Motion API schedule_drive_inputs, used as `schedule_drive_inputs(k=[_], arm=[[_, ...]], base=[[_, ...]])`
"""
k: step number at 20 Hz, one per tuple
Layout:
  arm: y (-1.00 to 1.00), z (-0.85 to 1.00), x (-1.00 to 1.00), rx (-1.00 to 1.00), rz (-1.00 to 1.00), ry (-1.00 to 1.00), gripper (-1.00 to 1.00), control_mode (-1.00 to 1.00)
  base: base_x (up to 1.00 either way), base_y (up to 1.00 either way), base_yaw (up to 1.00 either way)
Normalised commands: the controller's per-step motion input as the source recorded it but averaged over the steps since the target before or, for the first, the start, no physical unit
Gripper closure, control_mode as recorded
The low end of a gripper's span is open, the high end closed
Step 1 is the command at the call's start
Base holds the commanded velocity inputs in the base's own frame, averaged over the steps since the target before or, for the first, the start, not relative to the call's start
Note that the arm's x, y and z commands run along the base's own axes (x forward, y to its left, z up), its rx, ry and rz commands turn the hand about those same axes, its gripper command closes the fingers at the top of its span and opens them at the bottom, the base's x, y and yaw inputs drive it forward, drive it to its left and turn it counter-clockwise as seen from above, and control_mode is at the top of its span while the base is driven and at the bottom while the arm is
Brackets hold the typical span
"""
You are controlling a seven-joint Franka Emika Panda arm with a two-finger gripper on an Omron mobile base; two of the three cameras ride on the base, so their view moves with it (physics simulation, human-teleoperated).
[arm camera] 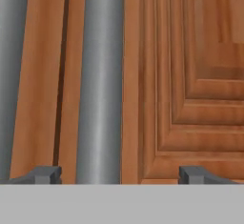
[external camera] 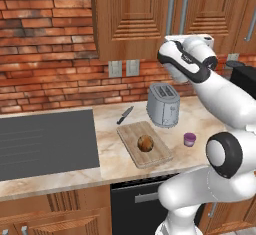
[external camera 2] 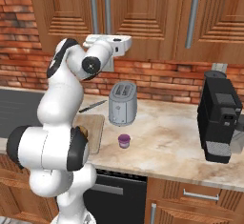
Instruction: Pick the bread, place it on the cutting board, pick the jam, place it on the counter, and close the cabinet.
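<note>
While the bread point(external camera: 145, 142) sat on the cutting board point(external camera: 131, 131) | gripper point(arm camera: 119, 174) was open, empty | cabinet point(arm camera: 190, 75) door felt stiff: push beside handle point(arm camera: 100, 75) at 12 o'clock.

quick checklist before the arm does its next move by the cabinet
1. bread on the cutting board: ok.
2. jam on the counter, right of the board: ok.
3. cabinet doors flush: ok, they look shut.
4. gripper open, fingers either side of a silver bar handle: ok.
5. Touching the door: cannot tell.
</note>
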Motion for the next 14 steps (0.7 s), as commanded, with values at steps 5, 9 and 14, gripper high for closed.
schedule_drive_inputs(k=[5, 9, 14], arm=[[0.00, 0.00, 0.31, 0.00, -0.05, 0.00, -1.00, -1.00], [0.00, 0.00, 0.33, 0.00, -0.03, 0.00, -1.00, -1.00], [0.00, 0.00, 0.31, 0.00, -0.03, 0.00, -1.00, -1.00]], base=[[0.00, 0.00, 0.00], [0.00, 0.00, 0.00], [0.00, 0.00, 0.00]])
